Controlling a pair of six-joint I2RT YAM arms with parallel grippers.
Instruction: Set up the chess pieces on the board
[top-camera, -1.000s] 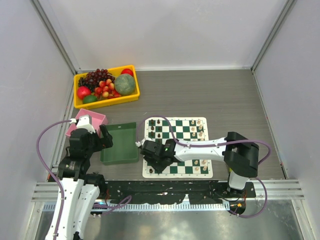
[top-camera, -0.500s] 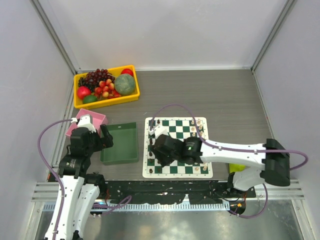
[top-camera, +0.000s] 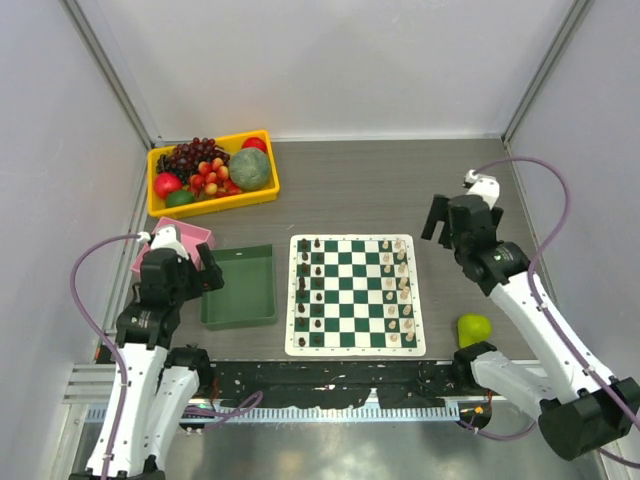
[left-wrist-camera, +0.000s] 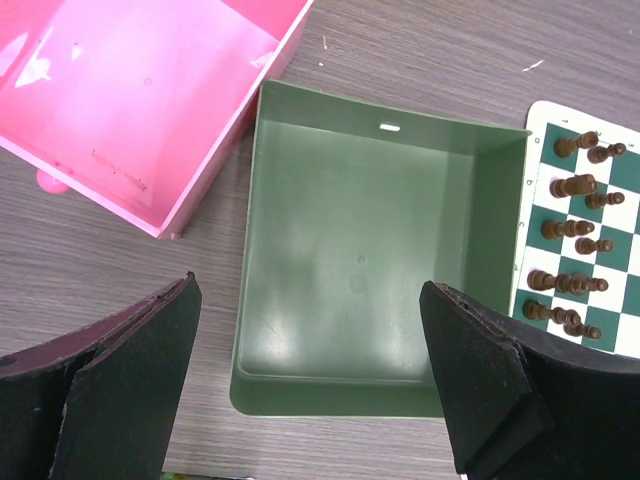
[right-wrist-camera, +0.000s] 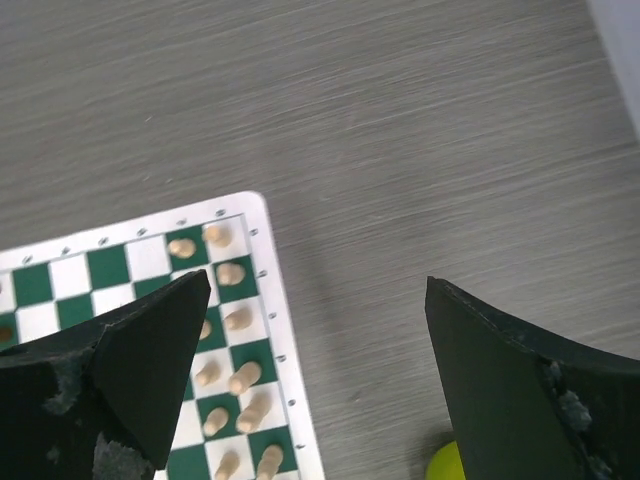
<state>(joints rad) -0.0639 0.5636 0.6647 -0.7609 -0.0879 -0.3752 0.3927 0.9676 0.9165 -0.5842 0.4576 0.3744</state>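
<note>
Hanging over the green tray (left-wrist-camera: 360, 260), the left gripper (left-wrist-camera: 310, 290) has its fingers spread wide with nothing between them. A pink tray (left-wrist-camera: 130, 90) sits just beside the green one, on the side away from the board (top-camera: 352, 292).

The board lies flat on the table (top-camera: 400, 190) between the two arms. The dark pieces (top-camera: 308, 290) stand in two files along its left edge and the cream pieces (top-camera: 400, 290) in two files along its right edge. Whether each piece is on its proper square I cannot tell.

The right gripper (top-camera: 440, 222) is raised over bare table just beyond the board's far right corner, touching nothing. Its fingers are also wide apart and hold nothing. A yellow-green fruit (top-camera: 474, 328) rests on the table to the right of the board. A yellow bin (top-camera: 215, 204) of fruit sits at the far left.
</note>
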